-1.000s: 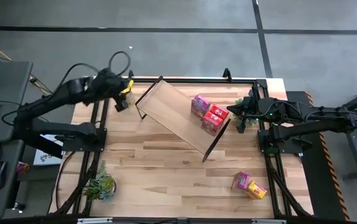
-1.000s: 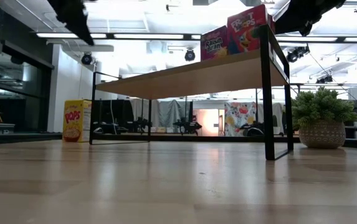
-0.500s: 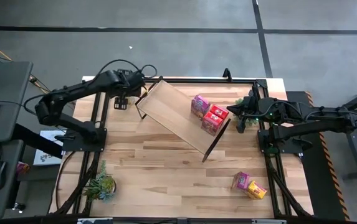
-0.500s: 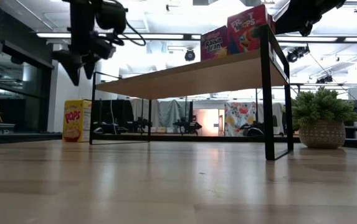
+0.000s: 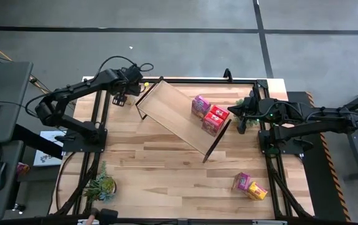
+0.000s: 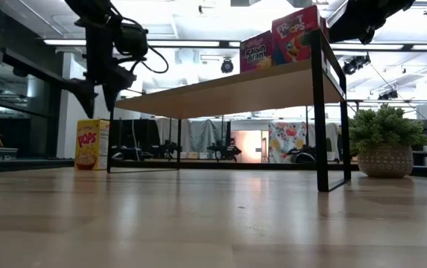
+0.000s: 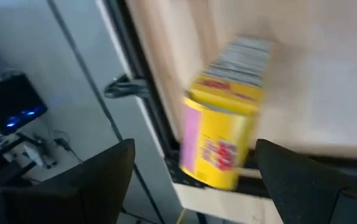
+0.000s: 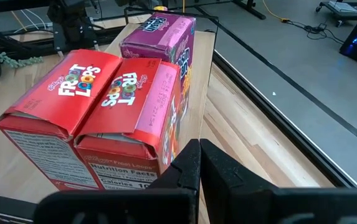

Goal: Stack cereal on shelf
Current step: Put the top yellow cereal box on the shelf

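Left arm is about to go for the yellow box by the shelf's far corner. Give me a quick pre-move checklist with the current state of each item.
1. Left claw open wide enough for the box: ok, fingers spread.
2. Yellow cereal box lined up between the left claw's fingers: ok in the left wrist view.
3. Box upright on the table beside the shelf leg: ok in the low view.
4. Free board space on the shelf beside the two red boxes and the magenta box: ok.
5. Right claw shut and parked off the shelf's end: ok.
6. Clearance between left claw and shelf frame: cannot tell.
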Robot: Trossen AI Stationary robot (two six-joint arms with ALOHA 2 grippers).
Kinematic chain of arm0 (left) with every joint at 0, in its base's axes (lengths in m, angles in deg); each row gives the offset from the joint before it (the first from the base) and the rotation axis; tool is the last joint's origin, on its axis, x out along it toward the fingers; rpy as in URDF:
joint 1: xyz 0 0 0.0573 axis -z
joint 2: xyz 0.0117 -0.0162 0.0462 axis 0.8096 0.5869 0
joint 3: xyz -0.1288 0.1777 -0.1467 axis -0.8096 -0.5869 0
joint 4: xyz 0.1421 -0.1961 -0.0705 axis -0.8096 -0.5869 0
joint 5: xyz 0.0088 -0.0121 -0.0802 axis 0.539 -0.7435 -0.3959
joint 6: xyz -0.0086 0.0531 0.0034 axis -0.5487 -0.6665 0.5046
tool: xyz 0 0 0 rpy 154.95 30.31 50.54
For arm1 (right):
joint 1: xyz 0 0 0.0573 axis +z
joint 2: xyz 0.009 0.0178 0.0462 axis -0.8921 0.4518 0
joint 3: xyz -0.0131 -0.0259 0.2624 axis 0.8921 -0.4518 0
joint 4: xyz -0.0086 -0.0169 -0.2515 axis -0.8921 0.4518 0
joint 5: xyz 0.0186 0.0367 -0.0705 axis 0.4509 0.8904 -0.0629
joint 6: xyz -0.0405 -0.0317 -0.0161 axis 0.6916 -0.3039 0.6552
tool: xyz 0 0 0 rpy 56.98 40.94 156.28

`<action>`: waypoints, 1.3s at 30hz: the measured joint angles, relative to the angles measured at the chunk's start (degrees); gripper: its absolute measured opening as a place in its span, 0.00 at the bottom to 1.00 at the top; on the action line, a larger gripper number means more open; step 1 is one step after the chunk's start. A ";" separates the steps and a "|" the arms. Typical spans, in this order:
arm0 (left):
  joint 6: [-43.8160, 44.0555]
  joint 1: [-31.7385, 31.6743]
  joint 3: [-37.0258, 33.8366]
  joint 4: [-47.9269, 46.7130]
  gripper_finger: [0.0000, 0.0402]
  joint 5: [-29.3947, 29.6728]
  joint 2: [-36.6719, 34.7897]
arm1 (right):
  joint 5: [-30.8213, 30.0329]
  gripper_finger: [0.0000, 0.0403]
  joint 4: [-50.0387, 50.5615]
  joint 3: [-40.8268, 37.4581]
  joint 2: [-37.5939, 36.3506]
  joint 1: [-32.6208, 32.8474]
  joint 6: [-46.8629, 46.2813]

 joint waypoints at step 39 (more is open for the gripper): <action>-0.72 -3.97 0.46 -6.11 0.81 -3.87 1.40 | -1.33 0.00 0.00 0.00 0.00 -0.01 0.02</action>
